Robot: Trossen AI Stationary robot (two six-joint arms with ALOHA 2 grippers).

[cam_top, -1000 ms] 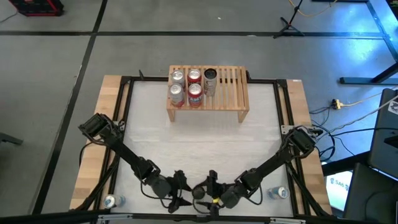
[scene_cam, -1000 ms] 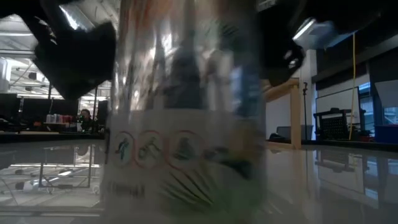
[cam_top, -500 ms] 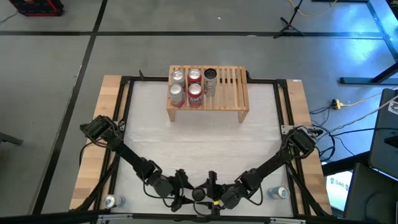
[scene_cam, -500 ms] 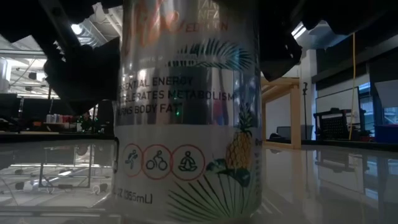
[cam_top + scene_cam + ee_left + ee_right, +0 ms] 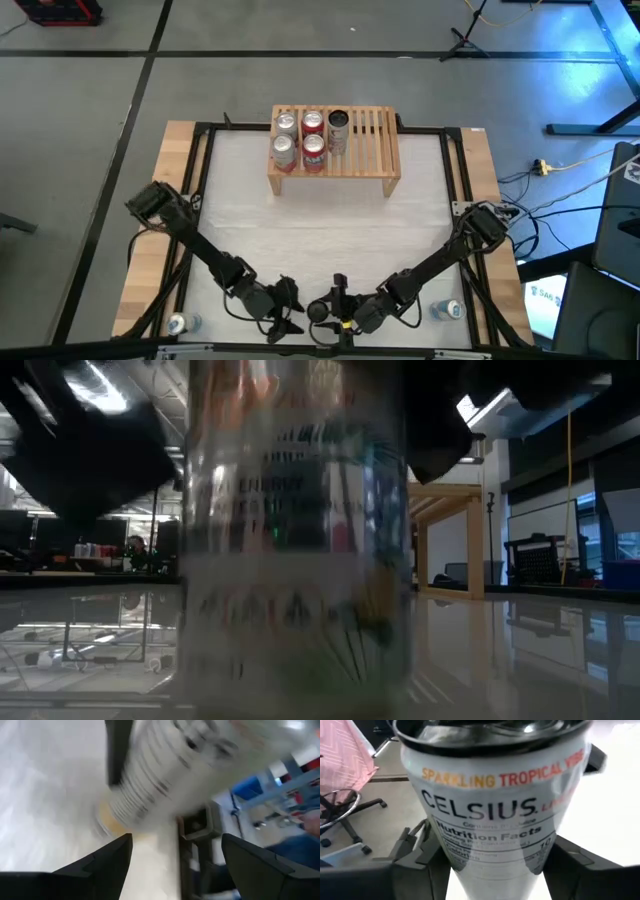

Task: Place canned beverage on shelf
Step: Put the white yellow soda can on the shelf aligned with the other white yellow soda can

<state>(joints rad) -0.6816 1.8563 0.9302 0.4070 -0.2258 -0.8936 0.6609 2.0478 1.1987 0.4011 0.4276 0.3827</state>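
Note:
The canned beverage (image 5: 495, 795), a white Celsius can, stands upright close to the table's near edge (image 5: 320, 311) and fills the low view (image 5: 295, 540). My right gripper (image 5: 338, 312) is shut on it from the table's right. My left gripper (image 5: 287, 312) stands open just left of the can. The can (image 5: 165, 765) lies beyond its fingertips, not between them. The shelf (image 5: 380, 150), a light-wood slatted rack, stands at the table's far edge with several cans on its left half. My right gripper (image 5: 495, 865) has the can's side wall (image 5: 455, 855) pinched between its two fingers, one on each side of the body. The fingers come nearly level from the table's right, slanting a little down. The can stays upright. Whether its base rests on the table does not show.
Two more cans lie on the table top at the near corners, one left (image 5: 178, 323) and one right (image 5: 447, 310). The shelf's right half (image 5: 375, 135) holds no cans. The white table top (image 5: 330, 230) stretches between the arms and the shelf.
The can has kept its spot by the near edge and stayed upright, with a slight wobble in the low view. My left gripper has shifted a little left, away from the can; my right arm has hardly moved.

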